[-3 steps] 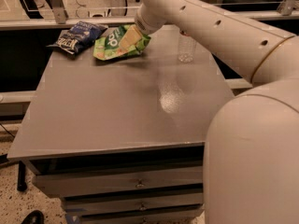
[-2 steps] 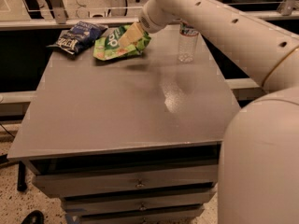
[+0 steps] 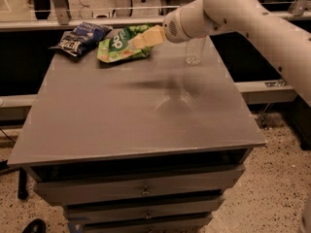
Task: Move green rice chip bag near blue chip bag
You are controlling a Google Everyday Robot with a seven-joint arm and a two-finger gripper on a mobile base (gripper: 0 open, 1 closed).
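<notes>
The green rice chip bag (image 3: 118,46) lies at the back left of the grey table (image 3: 126,120). The blue chip bag (image 3: 80,37) lies just left of it at the back left corner, and the two nearly touch. My gripper (image 3: 142,39) is at the green bag's upper right edge, pointing left from the white arm (image 3: 218,13), which reaches in from the right. It is open and not holding the bag.
A clear plastic bottle (image 3: 194,50) stands at the back right of the table, just under the arm. Drawers (image 3: 146,191) sit below the table's front edge. A rail and dark gap run behind the table.
The arm's large near links have swung up and right out of the foreground. The gripper has moved right to the green bag's right edge, and both bags lie where they were.
</notes>
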